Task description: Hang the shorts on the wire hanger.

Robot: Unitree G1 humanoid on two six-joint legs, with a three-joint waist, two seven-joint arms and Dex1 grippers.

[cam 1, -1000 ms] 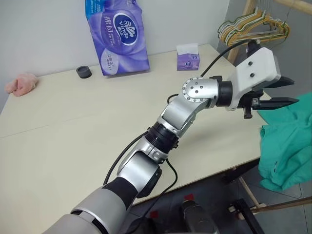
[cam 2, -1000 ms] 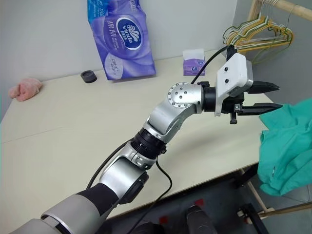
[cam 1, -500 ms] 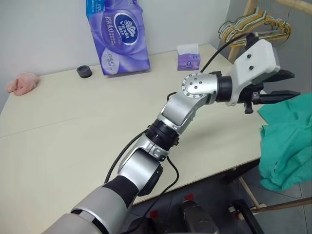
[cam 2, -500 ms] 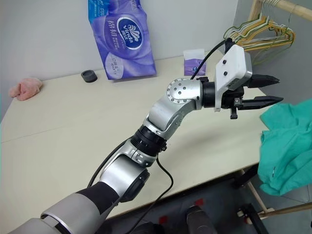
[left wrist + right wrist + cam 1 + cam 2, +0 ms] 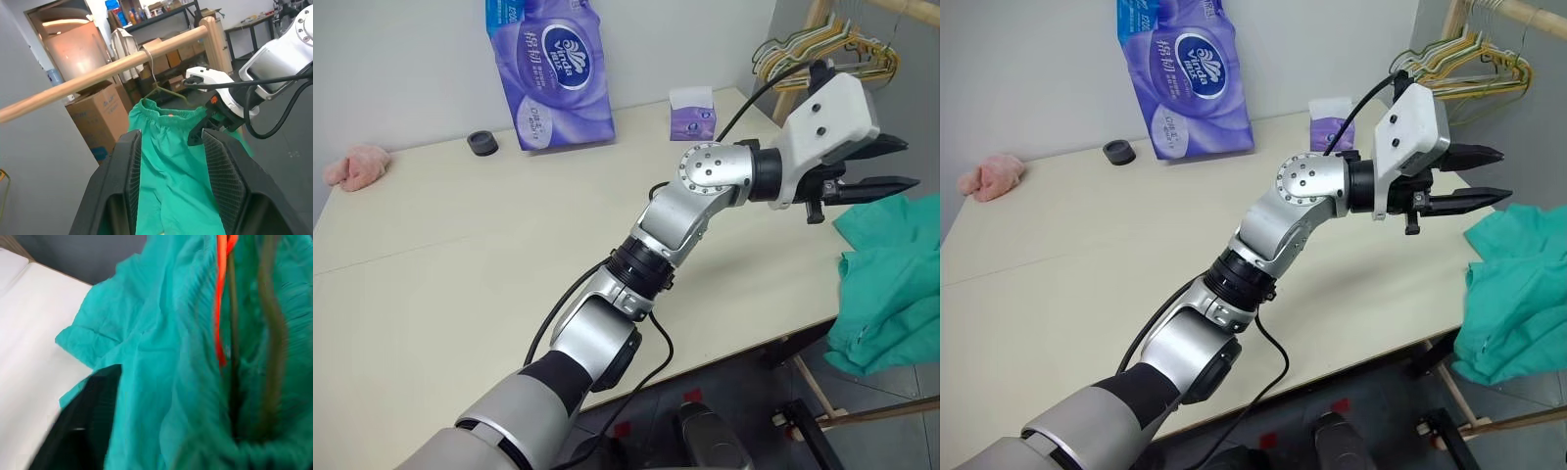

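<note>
Shorts point(image 5: 171, 161) hang from the wooden rail point(image 5: 98, 73) on the wire hanger point(image 5: 164, 90), whose hook is looped over the rail; the gathered waistband sits at the hanger and both legs drop straight below it. From your head views the teal cloth falls just past the table's point(image 5: 460, 255) right-hand edge, below the rail. Your left gripper point(image 5: 886, 166) is held level beside the shorts, pointing at them, its two black fingers point(image 5: 222, 171) partly apart with nothing between them. Your right gripper point(image 5: 205, 128) sits at the waistband just under the rail; it is parted and still opening. Spare hangers point(image 5: 822, 49) crowd the rail's far end.
</note>
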